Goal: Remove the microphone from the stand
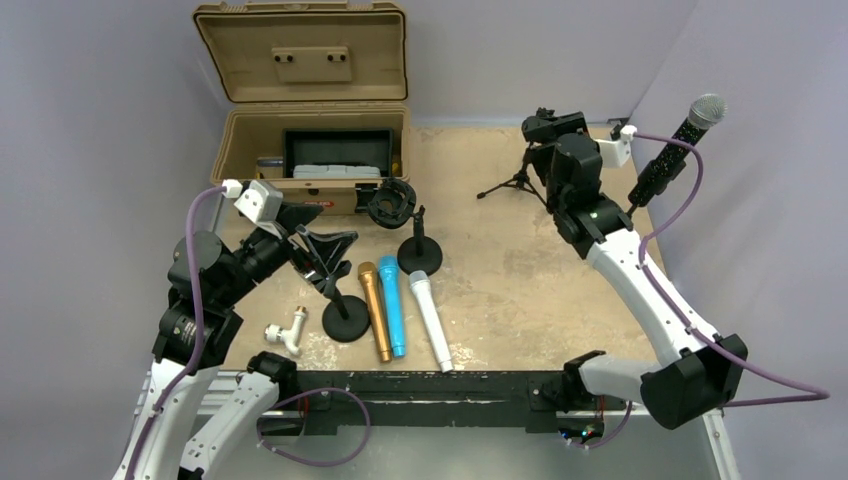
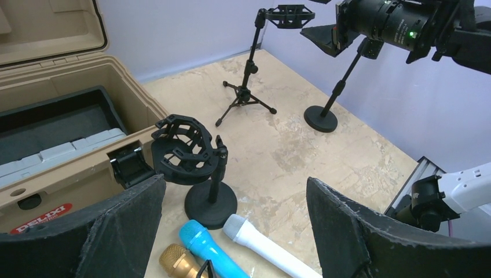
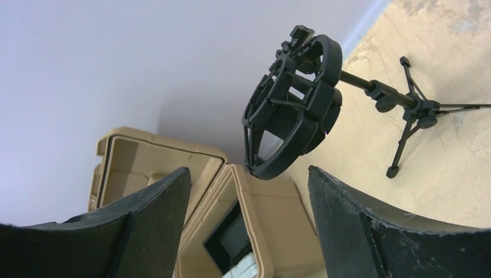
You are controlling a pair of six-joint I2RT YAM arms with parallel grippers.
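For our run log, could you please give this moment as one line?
left gripper: open, empty | right gripper: open, facing empty shock mount | black microphone: on stand, not gripped

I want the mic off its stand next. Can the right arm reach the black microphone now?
Probably yes. The right end effector, open and empty, faces the shock mount and must turn, but the black microphone stands close beside it, with only the arm's purple cable looping near.
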